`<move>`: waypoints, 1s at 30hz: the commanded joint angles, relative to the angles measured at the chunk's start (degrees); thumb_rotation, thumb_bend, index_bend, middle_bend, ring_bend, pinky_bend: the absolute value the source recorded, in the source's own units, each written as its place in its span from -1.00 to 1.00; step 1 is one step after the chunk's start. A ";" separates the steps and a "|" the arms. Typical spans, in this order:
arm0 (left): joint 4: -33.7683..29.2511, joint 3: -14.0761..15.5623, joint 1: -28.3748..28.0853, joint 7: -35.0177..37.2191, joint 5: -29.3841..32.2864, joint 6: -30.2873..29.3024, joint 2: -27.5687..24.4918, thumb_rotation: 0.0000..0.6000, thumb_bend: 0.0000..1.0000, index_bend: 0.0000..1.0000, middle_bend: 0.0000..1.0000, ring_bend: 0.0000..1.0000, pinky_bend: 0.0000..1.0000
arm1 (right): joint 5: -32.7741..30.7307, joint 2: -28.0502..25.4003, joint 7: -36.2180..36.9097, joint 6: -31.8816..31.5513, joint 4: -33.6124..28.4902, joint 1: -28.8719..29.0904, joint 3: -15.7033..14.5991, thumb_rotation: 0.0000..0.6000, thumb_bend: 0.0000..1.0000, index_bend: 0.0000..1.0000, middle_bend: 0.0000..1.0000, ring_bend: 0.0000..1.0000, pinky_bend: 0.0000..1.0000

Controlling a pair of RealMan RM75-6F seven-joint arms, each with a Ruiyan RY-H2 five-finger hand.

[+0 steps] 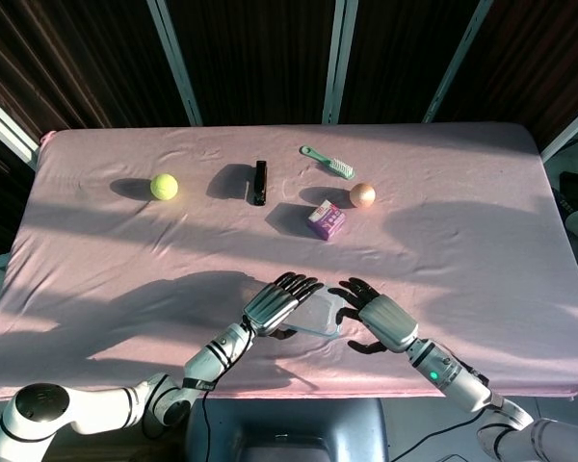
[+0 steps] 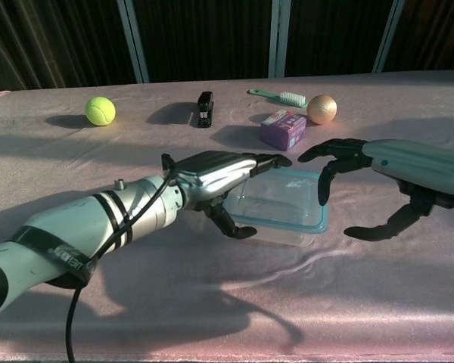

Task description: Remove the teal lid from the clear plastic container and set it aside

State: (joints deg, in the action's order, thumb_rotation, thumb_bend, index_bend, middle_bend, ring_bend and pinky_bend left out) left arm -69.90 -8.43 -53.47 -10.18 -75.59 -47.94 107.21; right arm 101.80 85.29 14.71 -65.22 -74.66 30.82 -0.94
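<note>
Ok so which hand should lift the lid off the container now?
Probably the right hand: its fingers arch open over the lid's free edge, thumb below. The left hand lies across the container's other side, better for steadying.

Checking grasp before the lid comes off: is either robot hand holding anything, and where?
The left robot hand grips the container at its left end, fingers over the teal lid, thumb below. The right robot hand hovers open at the right edge.
</note>
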 commanded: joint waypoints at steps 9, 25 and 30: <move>-0.48 -0.07 0.37 -0.69 0.79 0.26 -0.62 1.00 -0.41 -1.00 0.11 0.00 0.01 | -2.12 2.78 -3.20 2.57 0.28 2.16 -0.15 1.00 -0.22 0.14 -0.57 -0.95 -0.99; 0.06 1.01 0.97 -0.48 -0.69 -0.61 -0.14 1.00 -0.41 -1.00 0.12 0.02 0.03 | -3.77 4.65 -4.62 2.51 1.26 3.36 0.13 1.00 -0.22 0.26 -0.54 -0.92 -0.96; 0.07 0.95 1.07 -0.39 -0.73 -0.53 -0.31 1.00 -0.41 -1.00 0.12 0.02 0.03 | -4.26 5.17 -5.02 2.62 1.46 3.75 0.09 1.00 -0.22 0.27 -0.54 -0.92 -0.94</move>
State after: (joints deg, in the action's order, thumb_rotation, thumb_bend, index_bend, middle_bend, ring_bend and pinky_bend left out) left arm -69.82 -7.47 -52.41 -10.56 -76.33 -48.48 106.91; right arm 97.55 90.45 9.69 -62.61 -73.21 34.56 -0.84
